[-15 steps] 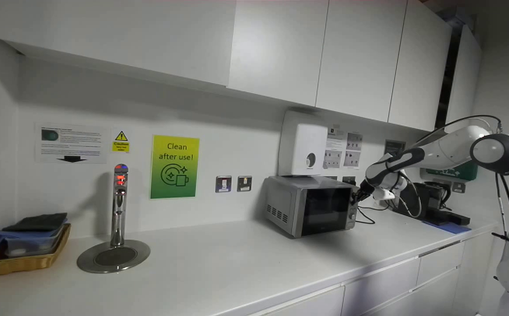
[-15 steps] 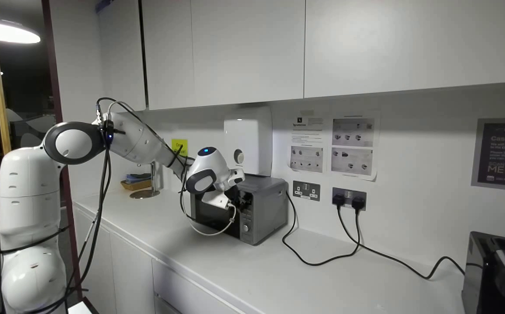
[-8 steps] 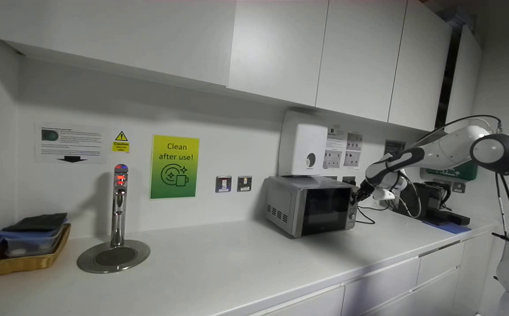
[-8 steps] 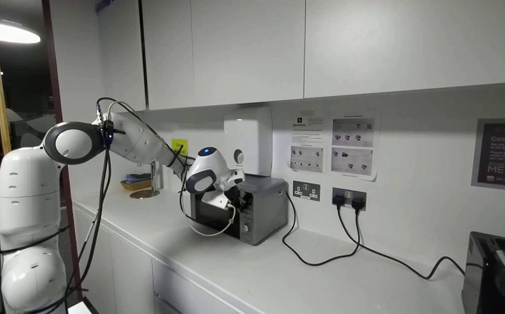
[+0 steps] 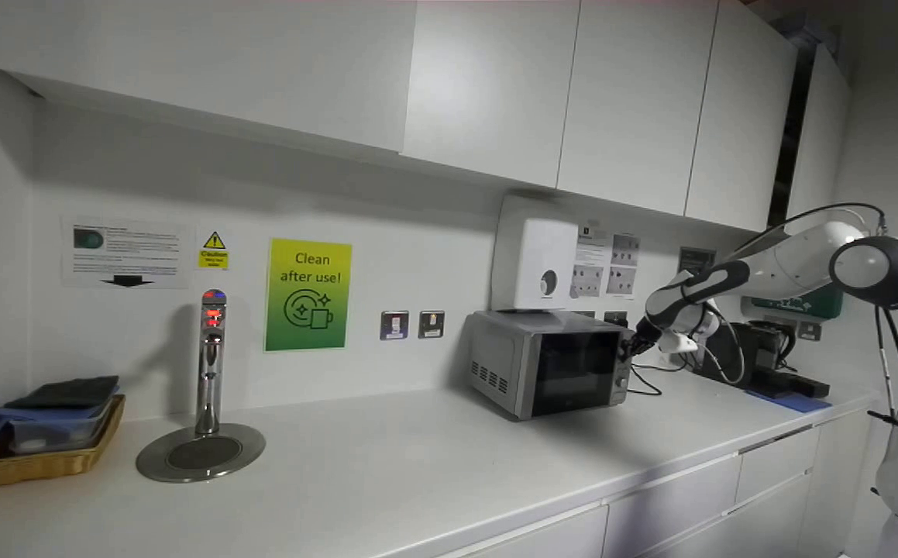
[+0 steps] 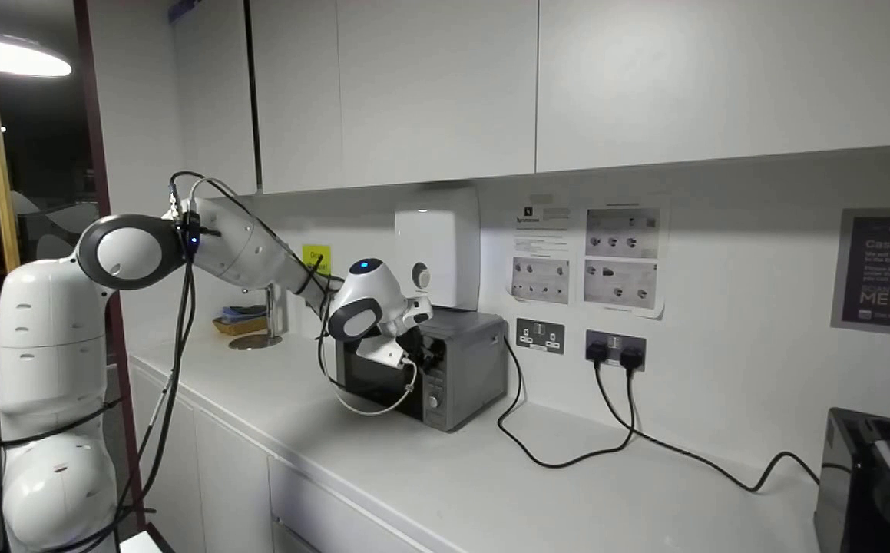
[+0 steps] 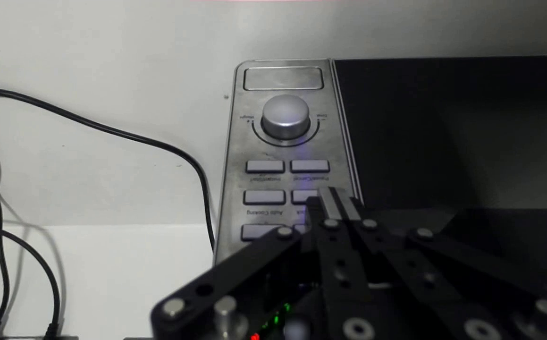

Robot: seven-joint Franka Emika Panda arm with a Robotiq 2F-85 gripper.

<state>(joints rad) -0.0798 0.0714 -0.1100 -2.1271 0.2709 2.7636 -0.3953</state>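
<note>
The white counter (image 5: 356, 480) is partly occupied by a grey microwave (image 5: 572, 372), set beneath a dispenser (image 5: 532, 252). In the wrist view, the microwave's control panel (image 7: 286, 153) is partly hidden by the gripper (image 7: 338, 202), whose fingers (image 7: 328, 204) are pressed fully together with nothing held. A silver dial (image 7: 285, 113) is seen near the fingertips; a button (image 7: 303, 197) is partly covered by them; contact cannot be told.

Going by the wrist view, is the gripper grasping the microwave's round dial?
No, the gripper is shut in front of some of the buttons, and the dial stands clear of it.
</note>
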